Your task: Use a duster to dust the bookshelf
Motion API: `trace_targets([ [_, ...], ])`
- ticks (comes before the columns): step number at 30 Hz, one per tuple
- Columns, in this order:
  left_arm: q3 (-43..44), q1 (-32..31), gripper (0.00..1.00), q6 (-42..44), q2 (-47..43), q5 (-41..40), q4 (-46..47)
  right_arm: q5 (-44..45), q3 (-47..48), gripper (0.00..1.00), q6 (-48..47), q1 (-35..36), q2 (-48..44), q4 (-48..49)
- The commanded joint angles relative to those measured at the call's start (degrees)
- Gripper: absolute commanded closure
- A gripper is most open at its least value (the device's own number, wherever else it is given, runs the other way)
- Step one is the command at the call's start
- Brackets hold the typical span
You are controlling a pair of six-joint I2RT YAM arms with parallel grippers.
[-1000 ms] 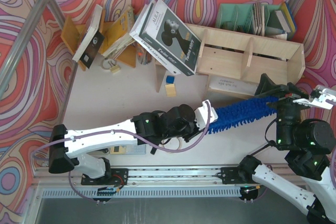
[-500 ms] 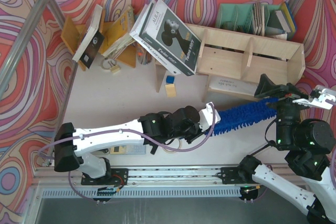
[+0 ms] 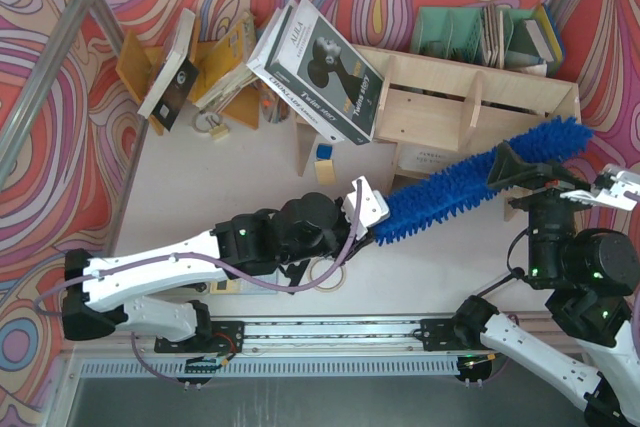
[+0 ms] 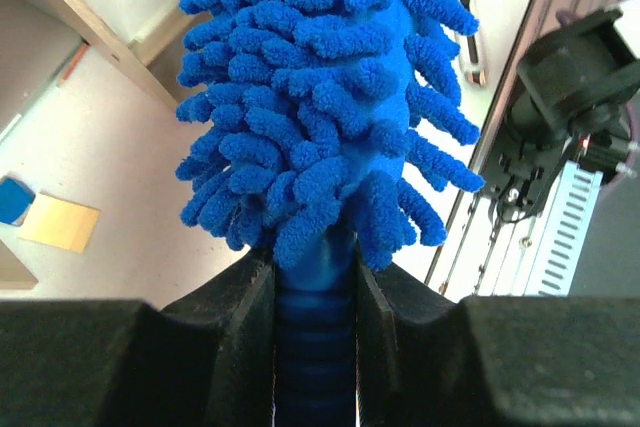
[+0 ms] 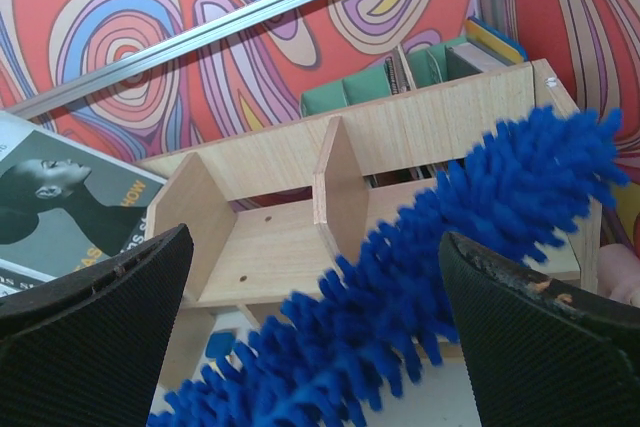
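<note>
The duster (image 3: 480,179) is a long bright blue fluffy brush. It slants up to the right, and its tip lies over the right end of the pale plywood bookshelf (image 3: 450,107). My left gripper (image 3: 365,209) is shut on its dark blue handle, and in the left wrist view the handle sits clamped between the black fingers of the left gripper (image 4: 315,332) under the duster's bristles (image 4: 320,97). My right gripper (image 3: 560,182) stands wide open beside the duster's far half. From the right wrist the duster (image 5: 430,277) crosses in front of the bookshelf (image 5: 260,247), beyond the right gripper (image 5: 315,312), which holds nothing.
Large books (image 3: 320,67) lean against the shelf's left end. A green file organizer (image 3: 480,35) stands behind the shelf, and an orange book rack (image 3: 215,67) is at the back left. Small blue and yellow blocks (image 3: 323,162) lie under the leaning books.
My left arm drew back to the left and swung the duster upward. Its tip rose from beside the right gripper to the shelf's right end. The right arm stayed put.
</note>
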Motion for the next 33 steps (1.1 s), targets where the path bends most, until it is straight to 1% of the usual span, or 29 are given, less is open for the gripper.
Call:
trace_targets([
  [1,-0.8,0.6,1.00,-1.2,-2.2,-1.8,6.2,-1.3,2.8,0.01,1.6,0.1,-0.1,-0.4],
  [6,-1.4,0.6,1.00,-1.4,-2.8,-3.7,5.6,-1.5,4.1,0.01,1.6,0.1,-0.1,-0.7],
  [12,-3.4,0.6,1.00,-3.7,-4.6,-5.8,4.1,-1.1,3.4,0.01,1.5,0.1,0.1,-0.2],
  [19,-6.2,0.6,1.00,-7.0,-4.4,0.7,1.4,-0.8,1.9,0.01,0.4,0.1,0.7,1.4],
  [25,-8.5,0.6,1.00,-8.3,-4.7,1.4,-0.6,-0.5,1.4,0.02,0.3,0.1,1.3,1.3],
  [28,-10.0,0.6,1.00,-9.1,-6.0,-0.1,-1.7,-0.3,0.9,0.01,0.3,0.1,1.2,1.6],
  [33,-13.6,0.6,1.00,-10.2,-10.9,-4.7,-3.6,-0.4,0.2,0.01,0.7,0.1,1.5,1.6],
])
